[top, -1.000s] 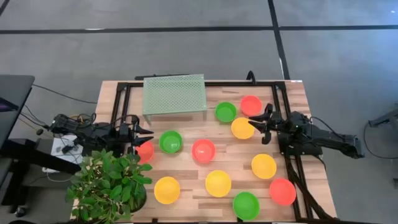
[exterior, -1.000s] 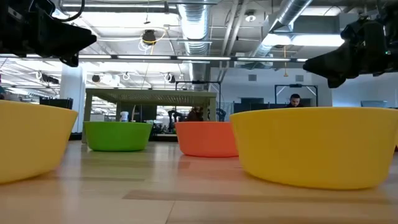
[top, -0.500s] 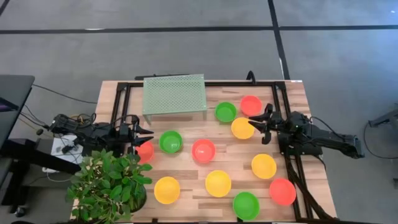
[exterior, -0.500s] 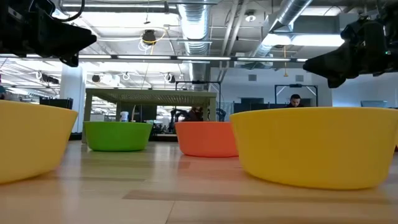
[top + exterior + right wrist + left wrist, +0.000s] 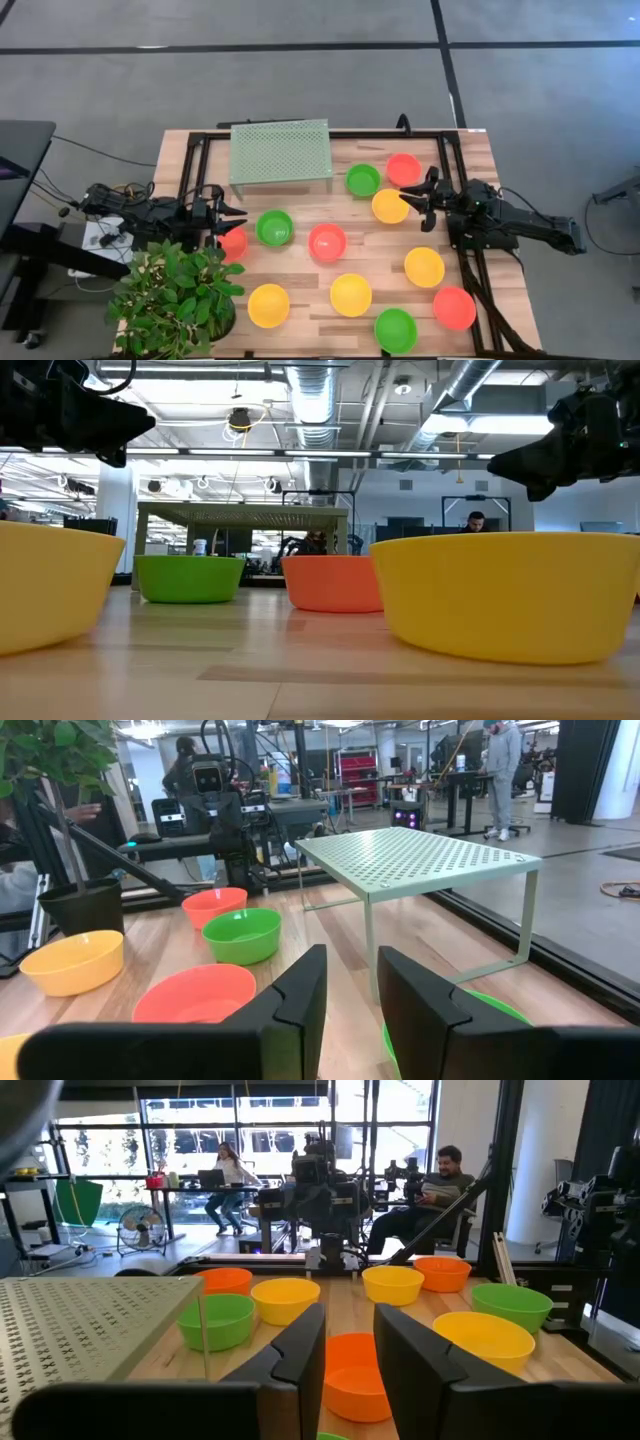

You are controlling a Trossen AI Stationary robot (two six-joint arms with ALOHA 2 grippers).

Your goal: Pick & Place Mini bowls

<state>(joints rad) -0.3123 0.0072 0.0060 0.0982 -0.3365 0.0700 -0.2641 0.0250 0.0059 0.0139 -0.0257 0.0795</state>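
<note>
Both grippers are spread and empty: the right gripper point(image 5: 416, 205) hovers at a yellow bowl point(image 5: 389, 206), the left gripper point(image 5: 230, 216) above a red bowl point(image 5: 233, 243). Other bowls crowd the table point(image 5: 300, 300), so a descent off centre could knock a neighbour aside.

Left gripper point(image 5: 236, 216) raised, jaws seemingly parted, right gripper point(image 5: 409, 201) likewise

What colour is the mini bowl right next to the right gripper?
Yellow. The mini bowl beside the right gripper shows best in the high view.
</note>
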